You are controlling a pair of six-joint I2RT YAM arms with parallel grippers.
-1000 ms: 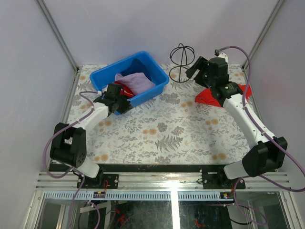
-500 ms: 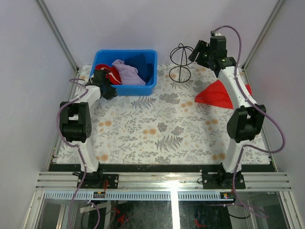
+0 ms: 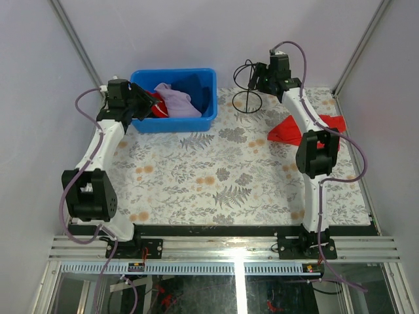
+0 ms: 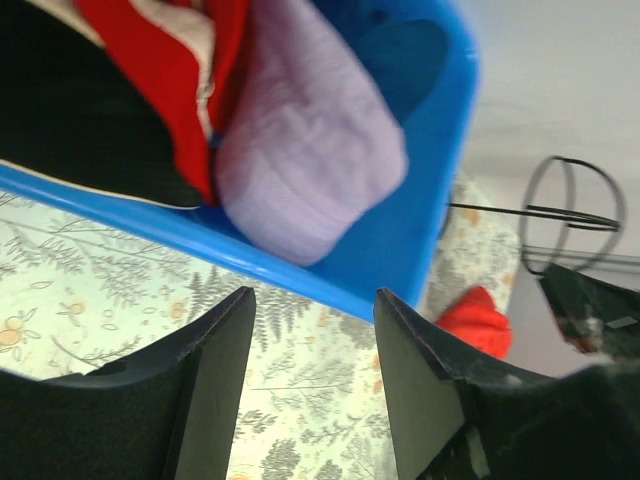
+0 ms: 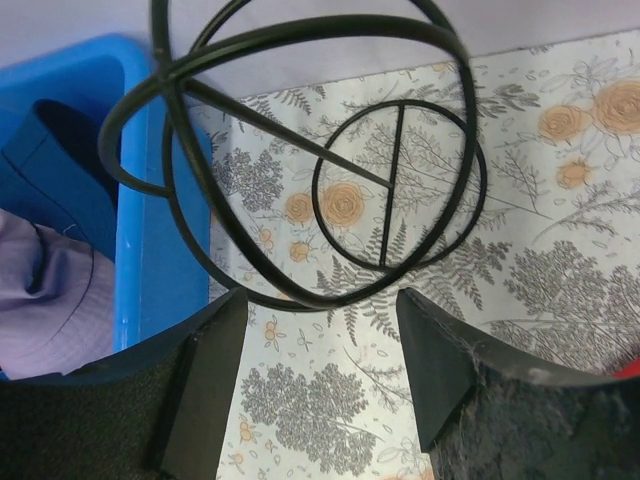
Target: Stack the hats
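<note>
The hats lie bunched in a blue bin [image 3: 208,111]. The lavender hat [image 3: 175,103] is in the middle, the red hat [image 3: 156,104] at the left and the navy hat [image 3: 194,87] at the back right. The left wrist view shows the lavender hat [image 4: 300,150], the red hat [image 4: 165,70] and the black lining of the beige hat [image 4: 70,110]. My left gripper [image 3: 141,104] is open and empty at the bin's left end [image 4: 315,310]. My right gripper [image 3: 259,76] is open and empty above the table beside the wire stand [image 5: 320,310].
The black wire stand [image 3: 247,85] stands right of the bin, directly before my right gripper [image 5: 300,150]. A flat red cloth [image 3: 302,127] lies at the right, partly under the right arm. The bin's near wall [image 4: 300,280] is just ahead of the left fingers.
The bin turned from skewed to square against the back. My left gripper rose and moved to the bin's left end. My right gripper swung back and left, up to the wire stand.
</note>
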